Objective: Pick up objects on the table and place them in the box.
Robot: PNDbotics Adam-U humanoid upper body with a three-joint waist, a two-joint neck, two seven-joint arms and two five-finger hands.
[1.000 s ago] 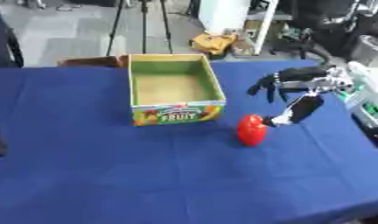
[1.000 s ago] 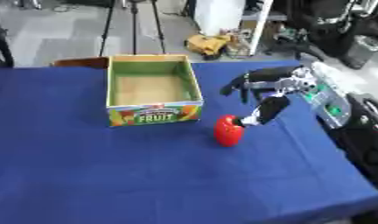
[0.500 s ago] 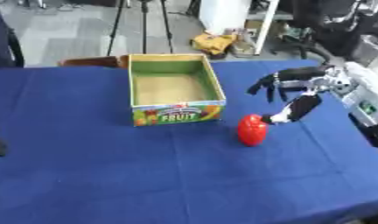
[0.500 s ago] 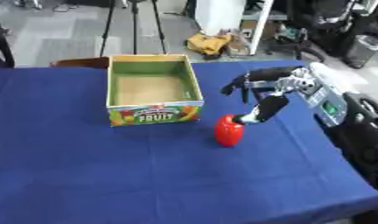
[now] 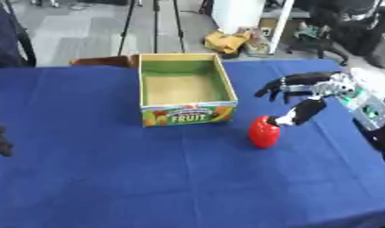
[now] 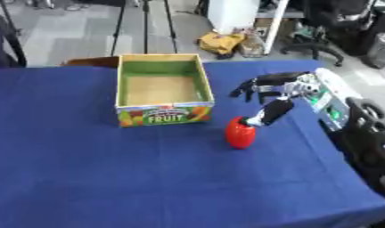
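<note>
A red pepper-like object [image 5: 264,132] stands upright on the blue table [image 5: 110,178], just right of the box's front corner. The cardboard box [image 5: 184,89], open-topped with a green inner rim and a "FRUIT" label on its front, holds nothing that shows. My right hand [image 5: 298,89] hovers above and to the right of the red object, fingers spread, with the thumb [image 5: 300,114] reaching down to its top. Nothing is held in it. A dark bit of my left hand [image 5: 1,140] shows at the left edge; its fingers are not clear.
The table's right edge runs close behind my right arm [image 6: 328,95]. Beyond the far edge stand tripod legs [image 5: 141,22], a yellow bundle [image 5: 227,41] on the floor and office chairs [image 6: 336,26]. A brown item [image 5: 102,61] lies behind the box.
The right hand has held nearly the same place, with its thumb settling slightly closer to the top of the red object. Box and red object have not moved.
</note>
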